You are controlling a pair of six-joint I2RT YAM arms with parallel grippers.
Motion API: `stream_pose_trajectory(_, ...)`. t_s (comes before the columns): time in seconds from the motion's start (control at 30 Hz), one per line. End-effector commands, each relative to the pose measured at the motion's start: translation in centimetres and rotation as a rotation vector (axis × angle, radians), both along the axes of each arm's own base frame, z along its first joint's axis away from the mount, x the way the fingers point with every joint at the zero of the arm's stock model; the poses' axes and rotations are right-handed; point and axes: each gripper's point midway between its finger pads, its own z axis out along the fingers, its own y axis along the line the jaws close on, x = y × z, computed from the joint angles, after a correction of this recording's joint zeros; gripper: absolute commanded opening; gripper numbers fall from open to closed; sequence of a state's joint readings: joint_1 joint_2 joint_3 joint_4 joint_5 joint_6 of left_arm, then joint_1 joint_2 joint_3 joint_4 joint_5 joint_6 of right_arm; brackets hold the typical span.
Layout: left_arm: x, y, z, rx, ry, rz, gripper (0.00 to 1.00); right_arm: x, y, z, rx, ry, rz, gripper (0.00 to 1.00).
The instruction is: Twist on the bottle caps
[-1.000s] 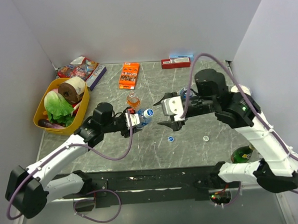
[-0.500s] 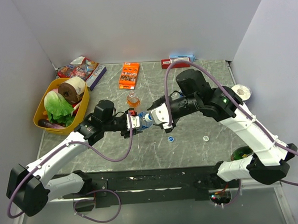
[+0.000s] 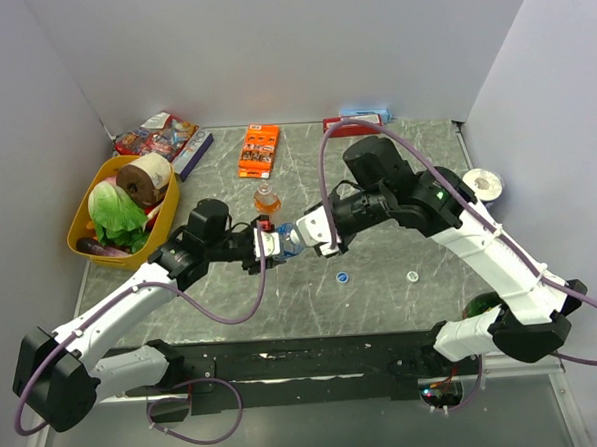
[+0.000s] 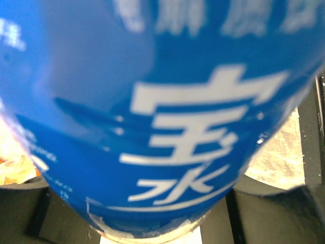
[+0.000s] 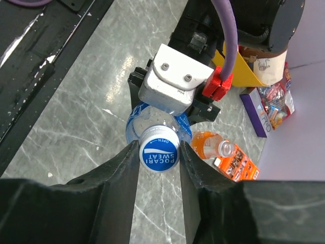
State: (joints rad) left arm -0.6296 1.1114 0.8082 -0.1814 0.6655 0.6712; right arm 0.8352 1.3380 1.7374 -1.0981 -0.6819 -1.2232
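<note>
Above the tabletop point(image 3: 383, 299), my left tool point(image 3: 271, 242) clenched the blue-labelled bottle point(image 4: 167, 127), and my right tool point(image 5: 159, 146) pinched the blue cap point(image 5: 159, 154) on its neck. If that cap sat crooked, twisting could cross-thread it, or turn the bottle in my left grip.

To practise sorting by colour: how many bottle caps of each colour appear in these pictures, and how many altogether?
Blue caps: 2, the POCARI SWEAT cap and the loose blue cap
Whitish cap: 1
Total: 3
</note>
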Motion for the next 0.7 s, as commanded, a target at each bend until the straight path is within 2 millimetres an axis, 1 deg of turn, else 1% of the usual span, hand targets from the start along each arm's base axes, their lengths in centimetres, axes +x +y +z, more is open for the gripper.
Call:
stream_pose_trajectory(0.0,1.9,-1.0,3.6,-0.082,-0.103,0.024,0.01,-0.2,1.1,1.8,0.061,0.062,-0.030,0.22)
stream_pose_trajectory(0.03,2.2,-1.1,3.8,-0.099,-0.078,0.053,0.01,0.3,1.2,1.9,0.070,0.084,-0.070,0.17)
stream_pose_trajectory(0.07,2.5,-1.1,4.0,-0.113,-0.072,0.074,0.01,1.1,1.8,2.6,0.104,0.090,-0.101,0.10)
stream_pose_trajectory(0.1,2.9,-0.9,3.9,-0.124,-0.037,0.128,0.01,1.5,2.0,2.4,0.109,0.162,-0.164,0.05)
stream_pose_trajectory(0.13,3.8,-1.2,5.6,-0.187,-0.077,0.165,0.01,2.2,2.1,2.4,0.116,0.181,-0.222,0.00)
stream_pose_trajectory(0.17,4.2,-1.2,6.1,-0.217,-0.078,0.204,0.01,3.2,2.6,2.4,0.136,0.209,-0.269,0.00)
stream_pose_trajectory(0.2,4.3,-1.5,6.4,-0.257,-0.054,0.256,0.01,3.5,2.6,2.3,0.141,0.299,-0.334,0.00)
stream_pose_trajectory(0.23,6.0,-0.8,8.4,-0.322,-0.126,0.380,0.01,3.8,2.7,2.4,0.143,0.346,-0.369,0.00)
stream_pose_trajectory(0.27,6.7,-0.3,9.5,-0.365,-0.163,0.467,0.01,4.4,3.0,1.2,0.113,0.451,-0.447,0.00)
stream_pose_trajectory(0.3,6.1,-0.9,9.7,-0.394,-0.178,0.499,0.01,4.7,3.1,1.9,0.127,0.488,-0.480,0.00)
stream_pose_trajectory(0.33,7.0,0.0,11.3,-0.456,-0.229,0.593,0.01,5.6,2.9,1.9,0.130,0.538,-0.532,0.00)
stream_pose_trajectory(0.37,6.9,-0.1,11.8,-0.477,-0.238,0.615,0.01,6.2,3.1,1.2,0.118,0.598,-0.573,0.00)
stream_pose_trajectory(0.4,6.7,-0.8,11.7,-0.481,-0.232,0.615,0.01,6.3,3.1,1.6,0.130,0.684,-0.624,0.00)
stream_pose_trajectory(0.47,7.0,-1.1,11.8,-0.485,-0.233,0.653,0.01,6.7,3.0,1.5,0.137,0.747,-0.683,0.00)
stream_pose_trajectory(0.5,7.3,-1.7,11.4,-0.477,-0.217,0.656,0.01,6.8,3.0,1.6,0.146,0.754,-0.690,0.00)
stream_pose_trajectory(0.6,7.7,-2.0,11.2,-0.480,-0.182,0.681,0.01,6.7,3.0,2.4,0.160,0.772,-0.701,0.00)
stream_pose_trajectory(0.67,7.7,-2.1,11.0,-0.473,-0.175,0.676,0.01,6.9,2.8,3.0,0.177,0.764,-0.722,0.00)
